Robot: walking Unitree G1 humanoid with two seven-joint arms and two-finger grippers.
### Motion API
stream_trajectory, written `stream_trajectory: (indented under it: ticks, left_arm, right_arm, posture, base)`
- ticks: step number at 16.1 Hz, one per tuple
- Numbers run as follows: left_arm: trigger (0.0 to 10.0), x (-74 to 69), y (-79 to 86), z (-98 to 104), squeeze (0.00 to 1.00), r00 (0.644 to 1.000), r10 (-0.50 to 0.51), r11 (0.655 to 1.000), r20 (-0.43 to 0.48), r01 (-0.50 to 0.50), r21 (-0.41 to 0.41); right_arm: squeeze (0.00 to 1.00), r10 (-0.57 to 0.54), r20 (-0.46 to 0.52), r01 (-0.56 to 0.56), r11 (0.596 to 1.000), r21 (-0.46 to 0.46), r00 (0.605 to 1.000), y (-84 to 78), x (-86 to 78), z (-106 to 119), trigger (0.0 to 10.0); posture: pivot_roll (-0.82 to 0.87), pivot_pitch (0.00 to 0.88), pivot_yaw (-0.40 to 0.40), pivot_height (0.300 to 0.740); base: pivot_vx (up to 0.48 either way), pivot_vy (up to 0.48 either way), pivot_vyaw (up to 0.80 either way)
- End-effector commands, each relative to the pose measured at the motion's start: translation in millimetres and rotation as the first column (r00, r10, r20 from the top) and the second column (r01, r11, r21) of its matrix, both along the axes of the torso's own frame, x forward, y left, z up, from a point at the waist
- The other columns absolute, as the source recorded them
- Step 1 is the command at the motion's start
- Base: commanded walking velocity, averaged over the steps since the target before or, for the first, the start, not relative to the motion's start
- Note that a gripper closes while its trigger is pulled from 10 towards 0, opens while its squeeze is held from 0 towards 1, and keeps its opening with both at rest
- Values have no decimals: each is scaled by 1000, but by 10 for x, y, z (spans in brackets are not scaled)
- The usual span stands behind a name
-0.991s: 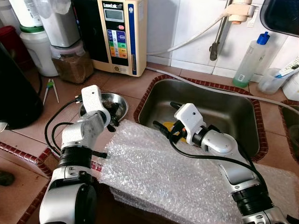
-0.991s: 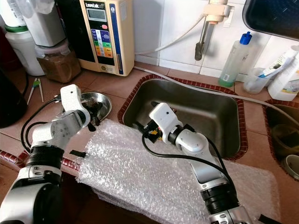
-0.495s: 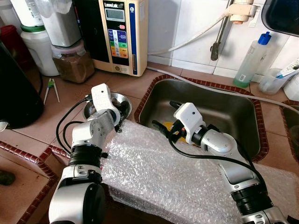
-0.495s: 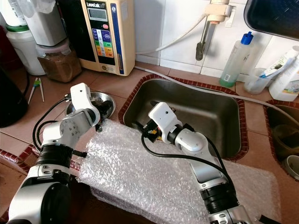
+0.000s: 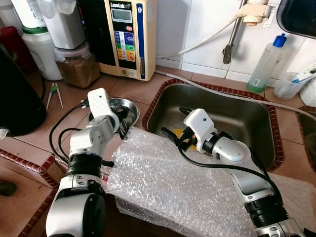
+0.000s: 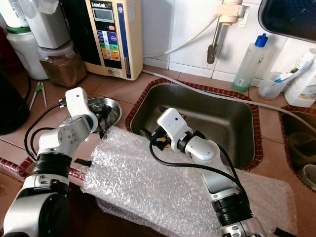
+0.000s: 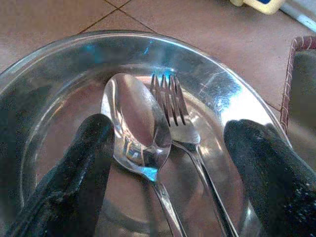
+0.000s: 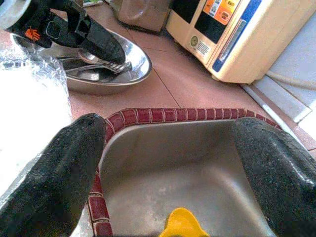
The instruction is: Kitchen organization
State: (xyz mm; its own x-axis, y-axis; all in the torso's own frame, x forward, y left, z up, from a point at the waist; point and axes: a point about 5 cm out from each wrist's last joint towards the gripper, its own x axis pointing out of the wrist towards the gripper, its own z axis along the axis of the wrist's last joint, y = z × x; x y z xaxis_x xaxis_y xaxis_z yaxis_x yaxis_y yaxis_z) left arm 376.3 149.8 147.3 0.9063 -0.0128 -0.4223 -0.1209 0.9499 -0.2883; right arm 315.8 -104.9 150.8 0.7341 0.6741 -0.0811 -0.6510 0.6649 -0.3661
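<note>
A shallow steel plate (image 5: 129, 104) on the tiled counter left of the sink holds a spoon (image 7: 136, 123) and a fork (image 7: 173, 106) side by side. My left gripper (image 5: 121, 126) reaches down into the plate, open, with its fingers (image 7: 89, 148) on either side of the spoon and fork and not closed on them. My right gripper (image 5: 174, 121) is open and empty over the near-left corner of the steel sink (image 5: 242, 116). A yellow object (image 8: 181, 224) lies in the sink just below it.
A sheet of bubble wrap (image 5: 187, 182) covers the counter's front edge under both arms. A water ioniser (image 5: 126, 37), a jar of brown contents (image 5: 76, 66) and a black appliance (image 5: 17, 98) stand at the back left. A tap (image 5: 229, 42) and a soap bottle (image 5: 266, 61) are behind the sink.
My left arm swung a little to the right over the plate, then came back left; its gripper stays at the plate. The right arm has not moved.
</note>
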Motion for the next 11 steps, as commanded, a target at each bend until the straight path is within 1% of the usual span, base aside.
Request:
stream_trajectory:
  ticks: [1,3,5,6,9,10,11]
  left_arm:
    - [10000,50,-56,116,0,999,-3,1000,37,3,-9]
    - [10000,91,-184,169,0,998,-25,999,52,27,-24]
    - [10000,97,-292,192,0,997,-55,997,62,58,-44]
    - [10000,92,-373,179,0,996,-72,996,52,75,-53]
    - [10000,73,-399,120,0,996,-82,995,31,83,-47]
    - [10000,57,-369,53,0,998,-68,996,0,68,-54]
    - [10000,43,-370,11,0,997,-74,995,-16,73,-64]
  right_arm:
    - [0,9,14,-9,1000,-9,1000,1,30,40,10000]
    - [0,9,15,-9,1000,-9,1000,8,34,42,10000]
    - [0,8,15,-8,1000,-7,1000,9,26,40,10000]
    - [0,5,12,-5,1000,-8,1000,0,11,23,10000]
    - [0,3,11,-3,1000,-7,1000,-4,5,16,10000]
    - [0,2,11,-2,1000,-9,1000,-11,12,18,10000]
    - [0,0,10,0,1000,-9,1000,-15,21,20,10000]
  posture:
    - [-46,0,29,740]
    - [-52,0,31,740]
    - [-59,0,37,740]
    - [-61,0,40,740]
    - [-62,0,44,740]
    - [-59,0,43,740]
    - [-59,0,43,740]
  base:
    - [0,0,0]
    - [0,0,0]
    - [0,0,0]
    - [0,0,0]
    - [0,0,0]
    - [0,0,0]
    - [0,0,0]
